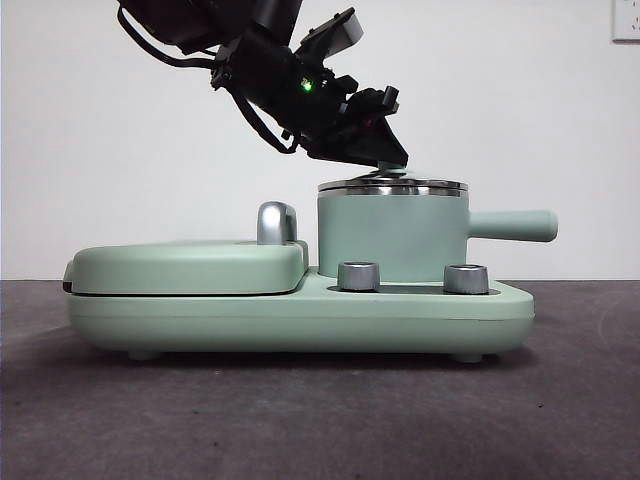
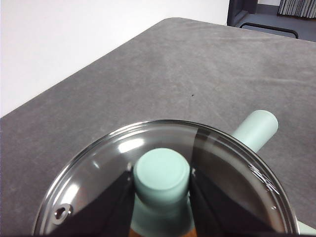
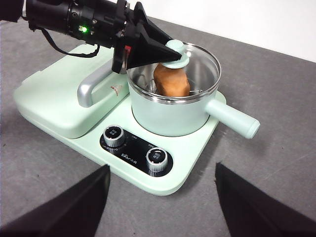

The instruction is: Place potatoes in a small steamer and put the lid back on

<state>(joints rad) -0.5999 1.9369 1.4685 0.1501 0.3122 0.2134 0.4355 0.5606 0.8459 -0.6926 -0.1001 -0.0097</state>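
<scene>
Left gripper (image 3: 165,54) fingers are pinching the lid (image 2: 163,187) knob right over the small steamer (image 1: 392,238) holding the potato (image 3: 171,80); if it's sitting off-center, it's risking sliding off the rim, while the right gripper (image 3: 163,197) is waiting wide open.

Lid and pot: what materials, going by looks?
The lid: clear glass, since the potato shows through it, with a shiny steel-looking rim and a matte mint knob, likely plastic. The pot: matte mint coating, polished metal rim; base metal unclear. The left gripper grips the knob.
</scene>
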